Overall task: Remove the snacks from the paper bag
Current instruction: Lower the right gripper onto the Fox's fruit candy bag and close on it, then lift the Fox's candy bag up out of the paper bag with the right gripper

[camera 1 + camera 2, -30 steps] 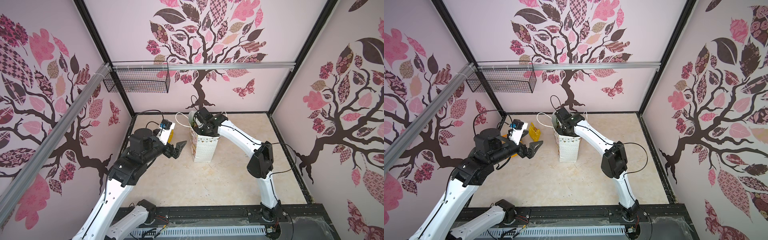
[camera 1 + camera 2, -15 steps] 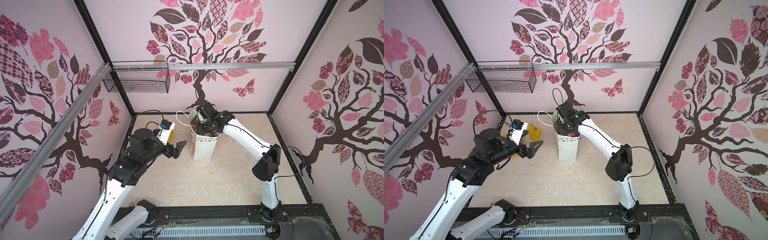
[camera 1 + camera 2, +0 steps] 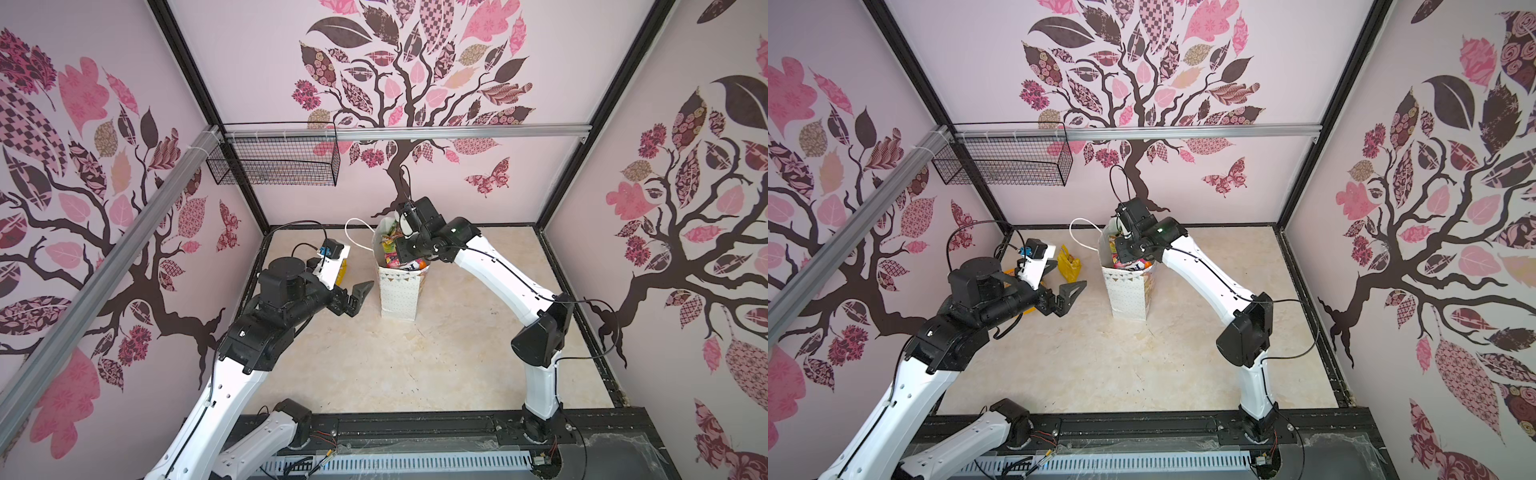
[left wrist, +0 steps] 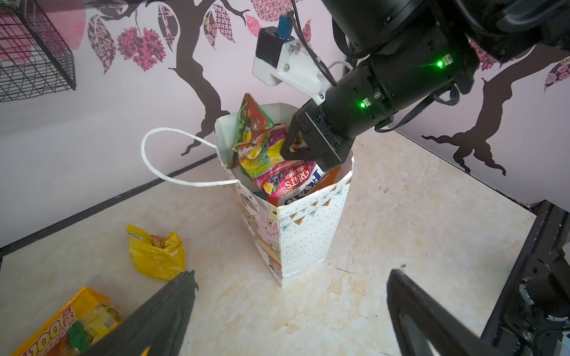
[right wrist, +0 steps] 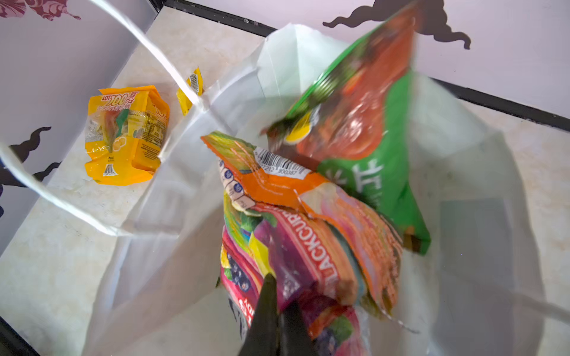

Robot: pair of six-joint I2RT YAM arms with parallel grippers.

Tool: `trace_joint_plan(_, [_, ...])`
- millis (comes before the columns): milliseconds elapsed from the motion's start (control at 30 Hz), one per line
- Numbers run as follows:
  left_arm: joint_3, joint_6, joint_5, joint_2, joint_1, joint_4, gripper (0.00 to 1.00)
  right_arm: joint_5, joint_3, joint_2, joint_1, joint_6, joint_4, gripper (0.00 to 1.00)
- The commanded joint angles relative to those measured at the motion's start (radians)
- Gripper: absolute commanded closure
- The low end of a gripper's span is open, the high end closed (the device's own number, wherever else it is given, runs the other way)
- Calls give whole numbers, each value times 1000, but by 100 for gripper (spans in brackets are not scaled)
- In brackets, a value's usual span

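1. Our right gripper reaches down into the open mouth of the paper bag. Its jaws are pressed together on the pink fruit-candy packet, with an edge of the foil nipped between them.
2. That packet stands up above the bag's rim among the other snacks. A green packet leans just behind it, blurred in the right wrist view.
3. Our left gripper has its jaws spread wide. It holds nothing and touches nothing, and it points at the bag from the bag's left side, clear of the paper.
4. The bag stands upright on the table, one cord handle flopped outward.
5. Two snacks lie outside the bag, on the table to its left: a yellow packet and an orange-yellow packet.
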Motion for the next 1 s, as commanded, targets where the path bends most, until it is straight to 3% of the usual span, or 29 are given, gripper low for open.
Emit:
trace_joint_plan(0, [-26, -13, 13, -9, -3, 27, 2, 23, 60, -77, -5, 0, 34, 100])
trace_joint_plan(600, [-20, -65, 6, -19, -3, 59, 2, -1, 136, -136, -5, 23, 48, 100])
trace_joint_plan(967, [31, -255, -10, 4, 1, 138, 2, -121, 33, -294, -5, 92, 196, 100])
